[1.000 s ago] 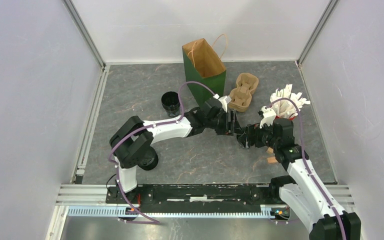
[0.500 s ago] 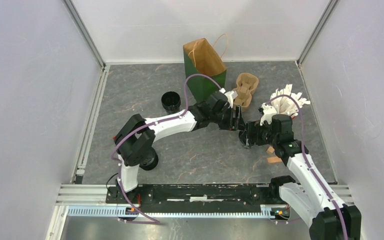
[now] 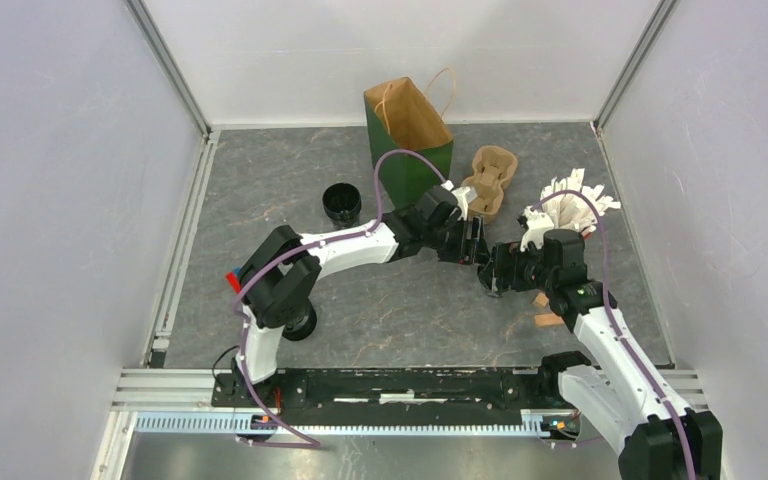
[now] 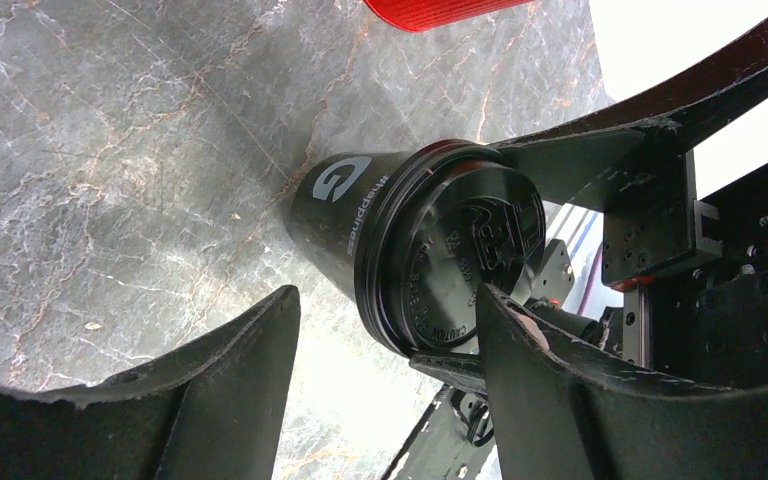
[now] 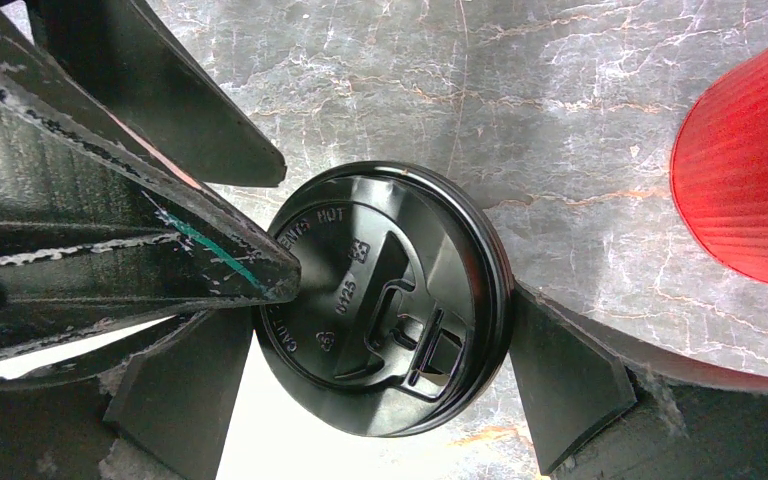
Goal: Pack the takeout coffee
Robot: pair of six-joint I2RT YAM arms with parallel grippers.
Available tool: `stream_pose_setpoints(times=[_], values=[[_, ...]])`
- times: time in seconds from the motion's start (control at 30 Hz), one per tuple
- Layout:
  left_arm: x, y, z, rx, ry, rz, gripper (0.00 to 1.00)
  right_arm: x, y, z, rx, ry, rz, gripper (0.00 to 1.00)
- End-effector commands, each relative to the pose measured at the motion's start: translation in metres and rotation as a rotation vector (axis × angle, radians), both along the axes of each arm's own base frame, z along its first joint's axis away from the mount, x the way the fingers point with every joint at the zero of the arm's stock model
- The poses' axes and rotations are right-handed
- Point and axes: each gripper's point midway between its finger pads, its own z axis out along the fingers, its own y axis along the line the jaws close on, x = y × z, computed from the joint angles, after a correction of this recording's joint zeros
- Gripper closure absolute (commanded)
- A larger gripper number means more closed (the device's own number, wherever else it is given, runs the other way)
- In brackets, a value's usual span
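Right hand (image 3: 496, 274) is open around small black lidded paper cup (image 5: 385, 310), mid-tabletop (image 3: 260, 190) toward right edge. Left hand (image 4: 385, 300) is spread wide, touching the cup's top.

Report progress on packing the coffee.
Nothing looks packed: the pulp carrier looks empty beside the green bag, whose inside is mostly hidden. At hand: the right gripper is open around one lidded cup, the left gripper part open at its lid. Left: bagging that cup and the other black cup standing left of the bag.

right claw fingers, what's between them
The lidded coffee cup, with the left claw's fingertip on top of it; right wrist view shows it.
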Motion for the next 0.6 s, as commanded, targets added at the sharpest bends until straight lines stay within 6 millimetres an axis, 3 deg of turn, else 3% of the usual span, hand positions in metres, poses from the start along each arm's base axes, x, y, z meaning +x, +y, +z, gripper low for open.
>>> stream_pose_setpoints(times=[0.0, 0.2, 0.57], values=[[-0.023, -0.011, -0.006, -0.031, 0.025, -0.094, 0.29, 0.003, 0.001, 0.0, 0.016, -0.017, -0.008, 0.02], [-0.023, -0.006, -0.022, 0.035, 0.027, -0.074, 0.32, -0.009, 0.004, -0.005, 0.023, 0.029, 0.021, 0.02], [-0.03, -0.014, -0.025, 0.015, 0.021, -0.088, 0.33, -0.005, 0.003, 0.004, 0.023, 0.006, 0.007, 0.02]])
